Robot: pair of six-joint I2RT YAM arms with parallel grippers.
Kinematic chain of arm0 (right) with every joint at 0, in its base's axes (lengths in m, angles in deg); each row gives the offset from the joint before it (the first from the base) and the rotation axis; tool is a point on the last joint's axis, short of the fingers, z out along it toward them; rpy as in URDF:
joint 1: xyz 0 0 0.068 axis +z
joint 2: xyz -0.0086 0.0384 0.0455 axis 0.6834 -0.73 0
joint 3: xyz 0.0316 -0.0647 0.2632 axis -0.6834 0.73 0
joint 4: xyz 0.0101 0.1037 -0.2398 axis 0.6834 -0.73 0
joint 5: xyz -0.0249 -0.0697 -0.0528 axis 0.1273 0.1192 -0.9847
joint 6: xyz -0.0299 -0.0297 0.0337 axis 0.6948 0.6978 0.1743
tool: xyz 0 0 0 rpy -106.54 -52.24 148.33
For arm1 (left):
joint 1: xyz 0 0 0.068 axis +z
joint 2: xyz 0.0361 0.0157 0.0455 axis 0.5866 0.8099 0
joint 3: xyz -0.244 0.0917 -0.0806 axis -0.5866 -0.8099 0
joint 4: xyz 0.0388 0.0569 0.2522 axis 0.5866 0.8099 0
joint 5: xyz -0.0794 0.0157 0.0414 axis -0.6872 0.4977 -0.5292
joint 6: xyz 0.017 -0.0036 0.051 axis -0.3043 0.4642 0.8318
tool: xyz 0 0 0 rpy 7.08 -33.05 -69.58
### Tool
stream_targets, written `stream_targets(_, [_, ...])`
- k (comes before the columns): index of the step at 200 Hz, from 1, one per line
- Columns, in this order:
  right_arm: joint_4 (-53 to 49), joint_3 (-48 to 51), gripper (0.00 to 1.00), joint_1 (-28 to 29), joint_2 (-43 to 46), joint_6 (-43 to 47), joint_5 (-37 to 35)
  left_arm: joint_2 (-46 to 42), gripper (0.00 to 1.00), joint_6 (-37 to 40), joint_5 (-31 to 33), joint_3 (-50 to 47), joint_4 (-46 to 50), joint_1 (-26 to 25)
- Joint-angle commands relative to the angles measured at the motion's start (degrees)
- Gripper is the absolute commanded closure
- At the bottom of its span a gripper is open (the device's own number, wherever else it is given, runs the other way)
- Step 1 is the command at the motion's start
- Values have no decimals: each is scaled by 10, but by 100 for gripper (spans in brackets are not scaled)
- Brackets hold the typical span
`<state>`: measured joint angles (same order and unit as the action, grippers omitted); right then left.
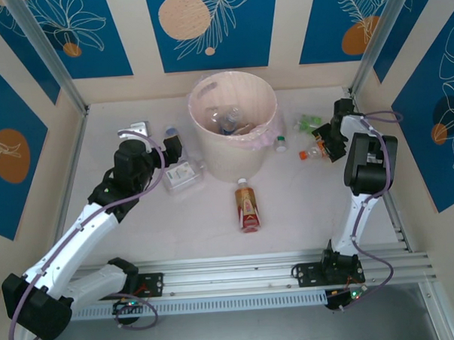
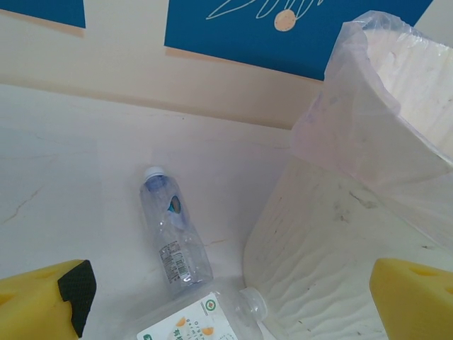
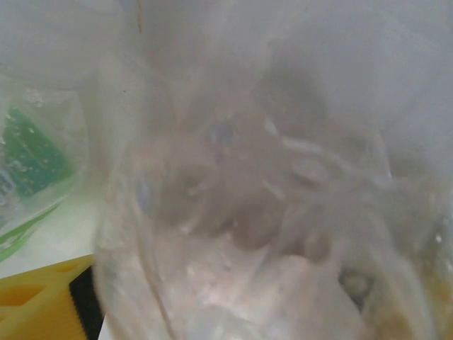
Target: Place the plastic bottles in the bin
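We start with the table (image 1: 304, 212), pale and walled on three sides; the bin (image 1: 211, 155) stands upright at its far middle, its liner (image 2: 368, 85) folded over the rim, with several bottles (image 1: 229, 123) already lying inside; so we judge the task partly done, with a handful yet to go.

The left gripper (image 1: 173, 146) hangs just left of the bin; in its wrist view the yellow fingers (image 2: 42, 304) stand wide apart with nothing held between them; below lie a clear white-capped bottle (image 2: 173, 237) and a labelled bottle (image 2: 202, 322), the latter close against the bin's foot.

A brown-labelled bottle (image 1: 247, 207) lies alone in front of the bin, well apart from both arms.

The right gripper (image 1: 322, 145) is down to the right of the bin over an orange-capped bottle (image 1: 311, 153), with a green bottle (image 1: 309, 123) just beyond. Its wrist camera sits hard against crumpled clear plastic (image 3: 269, 212), one yellow finger (image 3: 42, 297) at the corner. The fingers have not closed on it, and they stand wide.

The step in hand looks to us like the right arm's pick. Next, we judge, it calls for a sure grip, a lift clear above the rim, and a release over the bin's mouth; thin crushed plastic may slip or spring.
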<state>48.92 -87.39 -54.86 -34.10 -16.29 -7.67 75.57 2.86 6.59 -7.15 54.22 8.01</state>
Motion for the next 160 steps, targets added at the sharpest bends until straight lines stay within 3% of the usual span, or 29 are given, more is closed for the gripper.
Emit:
stream_targets(1, [-21,-17,13,1,-33,-5,16,-5,0,-15,-14,-7,-16,9])
stream_targets(69, [127,159,41,-8,128,14,-9,-9,0,-19,-11,-13,-17,19])
stream_targets(109, [226,228,49,-5,253,78,83,-1,0,-38,-12,-24,-31,24])
stream_targets(160, [318,271,51,28,433,123,164,-4,0,-59,6,-48,-48,32])
